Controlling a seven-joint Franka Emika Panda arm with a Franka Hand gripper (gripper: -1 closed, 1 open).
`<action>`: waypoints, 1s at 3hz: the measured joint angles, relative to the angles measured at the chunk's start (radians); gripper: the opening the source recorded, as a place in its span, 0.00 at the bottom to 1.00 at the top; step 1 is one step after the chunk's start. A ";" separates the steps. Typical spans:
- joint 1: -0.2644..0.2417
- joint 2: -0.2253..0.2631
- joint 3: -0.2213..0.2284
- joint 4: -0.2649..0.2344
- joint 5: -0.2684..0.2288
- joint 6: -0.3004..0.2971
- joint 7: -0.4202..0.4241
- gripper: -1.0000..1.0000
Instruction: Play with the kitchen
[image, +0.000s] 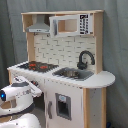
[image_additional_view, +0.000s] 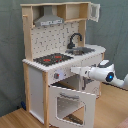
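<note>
The kitchen (image: 65, 47) is a tall white and light-wood toy unit with a grey hood, a black-and-red stovetop (image: 37, 65), a sink (image: 74, 74) and a black faucet (image: 85, 59). In the second exterior view the kitchen (image_additional_view: 50, 35) has its windowed oven door (image_additional_view: 70, 104) hanging open, swung outward sideways. My gripper (image_additional_view: 75, 70) points at the front panel, just beside the knobs (image_additional_view: 59, 75) under the stovetop (image_additional_view: 52, 59). In the first exterior view the gripper (image: 36, 91) sits at the kitchen's lower left front, below the counter edge.
A grey curtain (image: 115, 50) hangs behind the kitchen. The upper cabinet door (image_additional_view: 94, 11) stands swung open at the top right of the second exterior view. Wooden floor (image_additional_view: 15, 119) lies in front. The arm's white body (image: 20, 122) fills the first exterior view's lower left.
</note>
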 joint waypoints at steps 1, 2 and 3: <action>0.000 0.000 0.000 0.000 0.001 0.000 0.115 0.00; 0.000 0.000 0.000 0.000 0.003 0.000 0.221 0.00; 0.001 0.000 0.000 0.000 0.005 0.000 0.335 0.00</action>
